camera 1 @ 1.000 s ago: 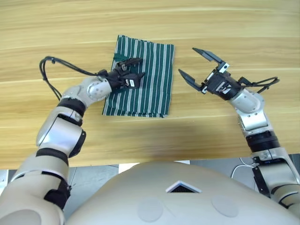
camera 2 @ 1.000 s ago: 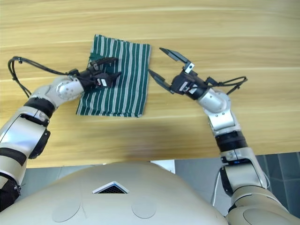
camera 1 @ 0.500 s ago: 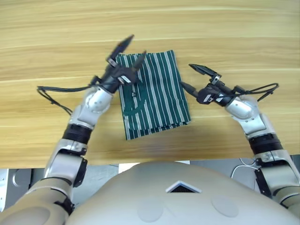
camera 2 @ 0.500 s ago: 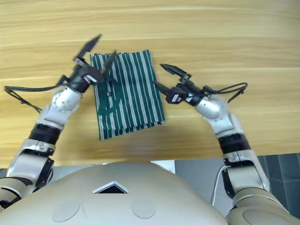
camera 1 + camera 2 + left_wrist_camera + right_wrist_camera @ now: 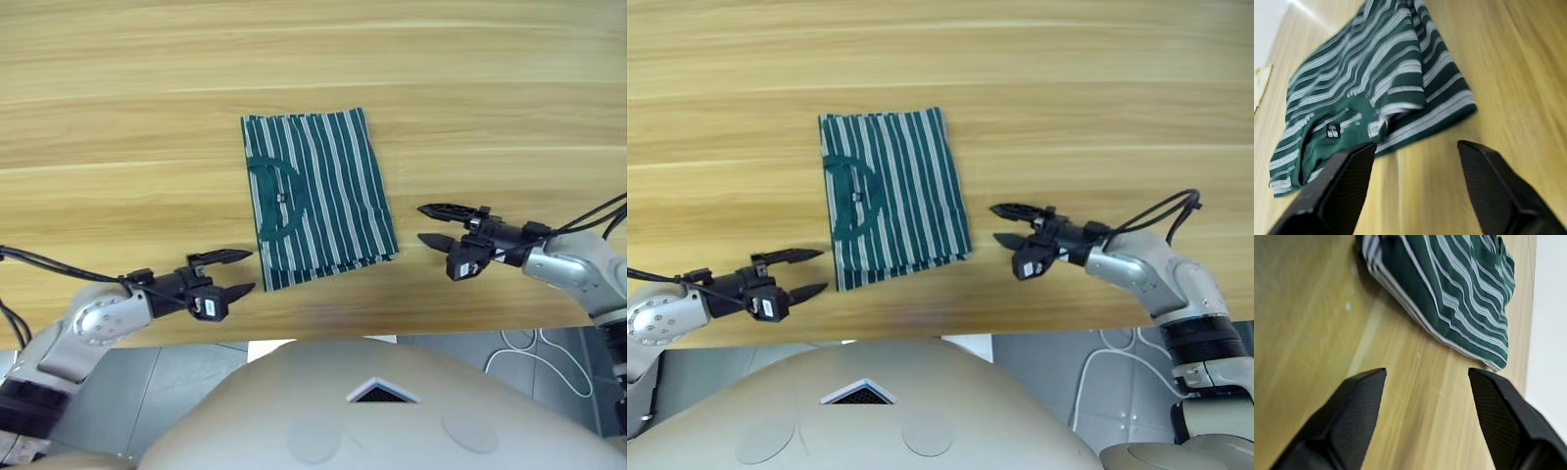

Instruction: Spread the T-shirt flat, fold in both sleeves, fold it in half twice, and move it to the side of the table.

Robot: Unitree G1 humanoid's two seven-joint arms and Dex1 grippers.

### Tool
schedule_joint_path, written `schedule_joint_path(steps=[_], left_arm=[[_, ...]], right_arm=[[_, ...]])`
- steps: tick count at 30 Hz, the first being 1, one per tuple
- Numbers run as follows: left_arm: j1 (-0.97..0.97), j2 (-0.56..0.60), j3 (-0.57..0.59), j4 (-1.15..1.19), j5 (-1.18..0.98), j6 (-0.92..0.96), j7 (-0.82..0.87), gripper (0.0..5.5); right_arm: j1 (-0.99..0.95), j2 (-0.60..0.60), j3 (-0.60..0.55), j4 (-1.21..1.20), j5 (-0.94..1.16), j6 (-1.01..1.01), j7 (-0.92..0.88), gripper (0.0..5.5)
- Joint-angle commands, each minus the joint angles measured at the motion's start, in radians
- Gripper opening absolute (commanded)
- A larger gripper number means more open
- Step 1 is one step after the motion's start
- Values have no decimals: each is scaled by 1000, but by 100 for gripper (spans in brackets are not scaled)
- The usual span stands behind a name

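The green T-shirt with white stripes [image 5: 315, 196] lies folded into a neat rectangle on the wooden table [image 5: 490, 88], its collar facing up. My left gripper [image 5: 232, 272] hovers open near the table's front edge, just left of the shirt's near corner. My right gripper [image 5: 431, 224] is open too, a short way right of the shirt and apart from it. In the left wrist view the folded T-shirt [image 5: 1371, 83] lies beyond the open fingers [image 5: 1337, 188]. The right wrist view shows the T-shirt [image 5: 1449, 289] past its two spread fingers [image 5: 1359, 406].
Bare wooden tabletop stretches to the left, right and far side of the shirt. The table's front edge [image 5: 323, 331] runs just under both grippers. Cables [image 5: 588, 215] trail from the right wrist.
Both arms have pulled back from the shirt toward the front edge, the left one far down and left. The shirt stays where it was half a second ago.
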Motion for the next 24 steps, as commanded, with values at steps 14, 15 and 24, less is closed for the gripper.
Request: schedule_joint_path(steps=[14,15,24], left_arm=[[-169,-86,-221,155,95,-43,-82,322],[-169,-83,-223,159,98,-44,-78,322],[-215,-90,-239,260,107,-73,-59,163]], right_arm=[[-89,42,179,7,42,-20,104,311],[-100,49,186,20,40,-22,104,311],[-154,84,208,92,46,-53,83,203]])
